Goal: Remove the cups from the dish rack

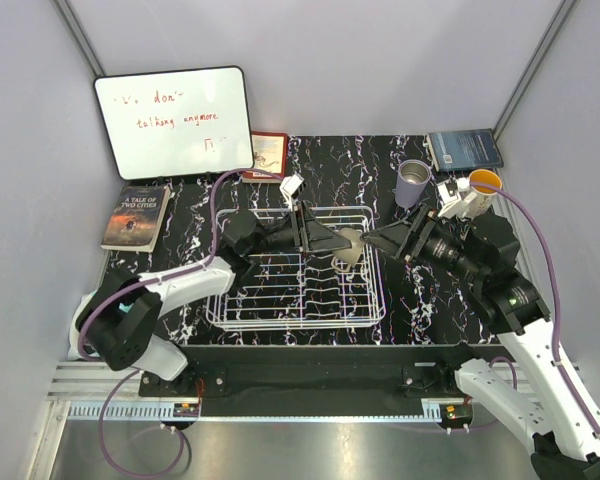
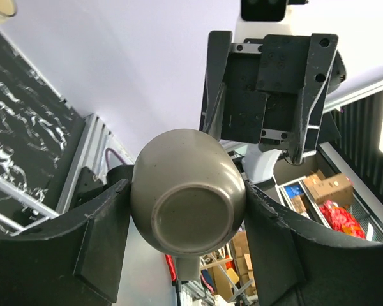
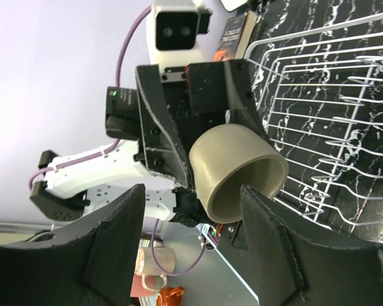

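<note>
Overhead, we see the left gripper holding the olive-grey cup sideways over the right end of the dish rack, both wrist views showing the clamp on the cup's sides, and the right wrist view showing the right gripper with jaws apart, astride the cup's rim.

Olive-grey cup looking matt, smooth, stoneware-like; dish rack showing white coated wire; bench showing black marble-patterned surface; left pincer fingers looking matt black plastic.
</note>
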Motion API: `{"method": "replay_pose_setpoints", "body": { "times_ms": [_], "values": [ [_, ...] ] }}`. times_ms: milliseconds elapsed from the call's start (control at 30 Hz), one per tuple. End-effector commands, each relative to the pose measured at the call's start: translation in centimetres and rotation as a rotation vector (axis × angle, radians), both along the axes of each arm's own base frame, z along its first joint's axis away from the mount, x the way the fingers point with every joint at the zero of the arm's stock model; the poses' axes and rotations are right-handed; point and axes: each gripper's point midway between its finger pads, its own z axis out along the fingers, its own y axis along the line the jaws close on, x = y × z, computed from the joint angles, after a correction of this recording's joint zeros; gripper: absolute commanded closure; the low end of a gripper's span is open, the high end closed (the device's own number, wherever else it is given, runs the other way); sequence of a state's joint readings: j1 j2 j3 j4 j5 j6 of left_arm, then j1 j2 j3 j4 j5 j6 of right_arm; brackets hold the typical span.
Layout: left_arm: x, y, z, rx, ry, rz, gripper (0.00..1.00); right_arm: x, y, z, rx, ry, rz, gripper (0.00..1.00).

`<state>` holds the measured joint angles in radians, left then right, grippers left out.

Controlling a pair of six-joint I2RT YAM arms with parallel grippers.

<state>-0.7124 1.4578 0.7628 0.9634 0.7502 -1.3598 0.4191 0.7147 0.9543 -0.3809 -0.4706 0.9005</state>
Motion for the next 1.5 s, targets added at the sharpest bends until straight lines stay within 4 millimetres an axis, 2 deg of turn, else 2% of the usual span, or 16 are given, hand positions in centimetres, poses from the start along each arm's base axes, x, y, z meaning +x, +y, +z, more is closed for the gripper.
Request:
{"method": "replay_pose_setpoints", "body": {
  "times_ms": [0, 367, 567, 833, 933, 967, 1000, 1100, 1133, 1267, 1300, 1333, 1367, 1400, 1467],
  "values": [
    [-1.0, 0.1, 5.2, -0.145, -0.149, -0.059, 1.00, -0.9, 0.6, 1.9, 0.046, -0.063, 0.065, 0.31],
    [-0.6, -0.5, 5.3, -0.159, -0.141, -0.081, 1.00, -0.4, 1.4, 1.8, 0.037, -0.059, 0.104, 0.33],
    [-0.9, -0.9, 4.4, -0.159, -0.129, -0.108, 1.00, 0.6, 1.4, 2.0, 0.048, -0.065, 0.072, 0.43],
    [-0.9, -1.1, 4.0, -0.171, -0.117, -0.127, 1.00, 1.5, 1.7, 1.6, 0.051, -0.052, 0.061, 0.48],
    [-0.9, -1.3, 3.9, -0.165, -0.115, -0.136, 1.00, 1.8, 2.0, 1.4, 0.059, -0.042, 0.072, 0.60],
    [-0.9, -1.4, 3.9, -0.165, -0.115, -0.139, 1.00, 1.7, 2.1, 1.3, 0.058, -0.036, 0.076, 0.66],
    [-0.8, -1.5, 3.7, -0.162, -0.111, -0.143, 1.00, 1.8, 2.1, 1.2, 0.059, -0.036, 0.079, 0.80],
    [-0.8, -1.6, 3.5, -0.160, -0.106, -0.148, 1.00, 1.9, 2.4, 0.9, 0.056, -0.022, 0.093, 0.93],
    [-0.8, -1.6, 3.6, -0.160, -0.108, -0.149, 1.00, 1.9, 2.4, 0.9, 0.056, -0.022, 0.093, 1.00],
    [-0.5, -1.9, 3.4, -0.148, -0.096, -0.155, 1.00, 1.8, 2.3, 1.2, 0.053, -0.038, 0.097, 1.00],
    [-0.4, -1.9, 3.3, -0.141, -0.090, -0.154, 0.98, 1.7, 2.3, 1.3, 0.053, -0.038, 0.092, 1.00],
    [-0.2, -1.9, 3.3, -0.135, -0.087, -0.156, 0.91, 1.5, 2.1, 1.7, 0.054, -0.052, 0.090, 1.00],
    [0.0, -1.9, 3.1, -0.126, -0.077, -0.154, 0.69, 1.4, 1.9, 1.9, 0.049, -0.067, 0.082, 1.00],
    [0.4, -1.7, 3.1, -0.121, -0.076, -0.147, 0.56, 1.5, 1.7, 1.6, 0.034, -0.059, 0.069, 1.00],
    [0.7, -1.5, 2.9, -0.107, -0.065, -0.141, 0.38, 1.2, 1.3, 2.3, 0.016, -0.092, 0.057, 1.00]
  ]
}}
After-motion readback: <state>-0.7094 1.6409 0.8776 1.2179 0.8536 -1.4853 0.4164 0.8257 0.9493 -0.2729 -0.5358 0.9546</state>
